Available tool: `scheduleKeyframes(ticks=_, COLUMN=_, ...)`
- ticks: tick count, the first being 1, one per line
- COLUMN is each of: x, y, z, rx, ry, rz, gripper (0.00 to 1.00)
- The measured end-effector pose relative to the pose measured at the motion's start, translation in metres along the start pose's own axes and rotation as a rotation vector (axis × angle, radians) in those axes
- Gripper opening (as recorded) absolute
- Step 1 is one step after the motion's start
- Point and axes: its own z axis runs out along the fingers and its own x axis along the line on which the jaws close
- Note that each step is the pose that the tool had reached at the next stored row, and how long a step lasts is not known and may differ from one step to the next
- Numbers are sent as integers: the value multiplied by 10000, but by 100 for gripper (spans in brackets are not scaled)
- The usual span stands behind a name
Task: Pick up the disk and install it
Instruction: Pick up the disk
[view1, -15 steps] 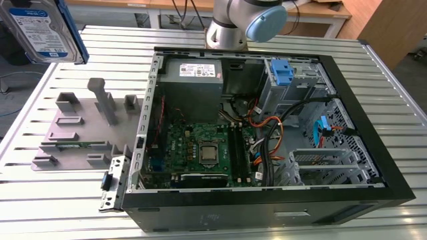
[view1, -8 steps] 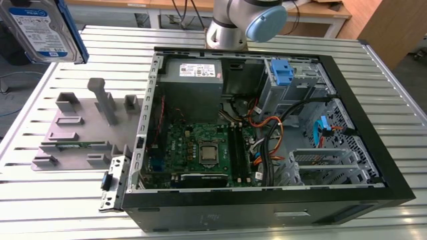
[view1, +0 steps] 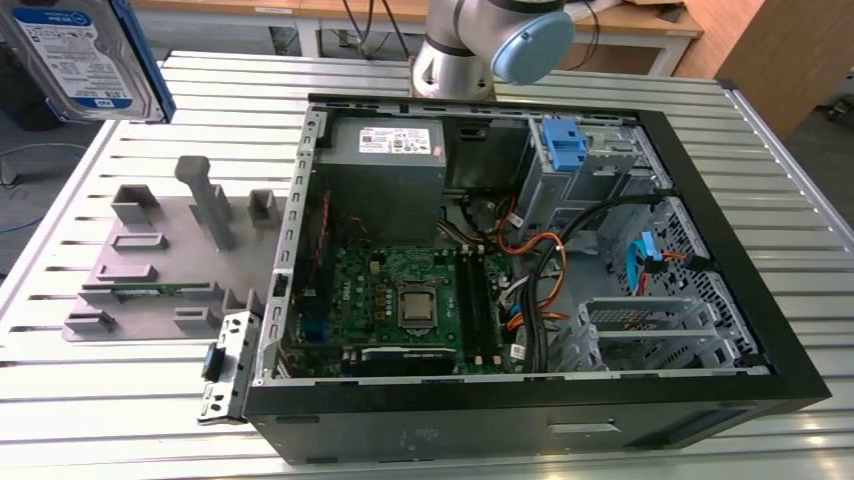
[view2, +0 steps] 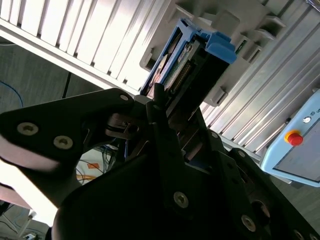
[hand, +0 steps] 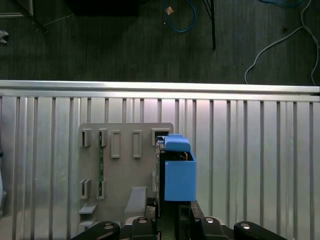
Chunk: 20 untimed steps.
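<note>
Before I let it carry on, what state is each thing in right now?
disk: in the air, clamped in the gripper.
gripper: shut on the disk.
computer case: lying on its side, side panel off, inside exposed.
grey fixture: lying flat on the table, beside the case.

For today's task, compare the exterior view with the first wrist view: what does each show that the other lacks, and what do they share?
Exterior view: open black computer case with a green motherboard. First wrist view: a loose white cable and the black gripper. Both: the silver hard drive in its blue plastic carrier, the grey fixture plate, the ribbed metal table.
</note>
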Motion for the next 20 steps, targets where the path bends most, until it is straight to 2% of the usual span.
scheduleKeyframes(ticks=9, x=-1, y=1, z=-33, rx=0, ry=0, rz=0, gripper=35)
scheduleKeyframes(ticks=20, x=-5, y=2, z=-122, rx=0, ry=-1, rz=0, gripper=35)
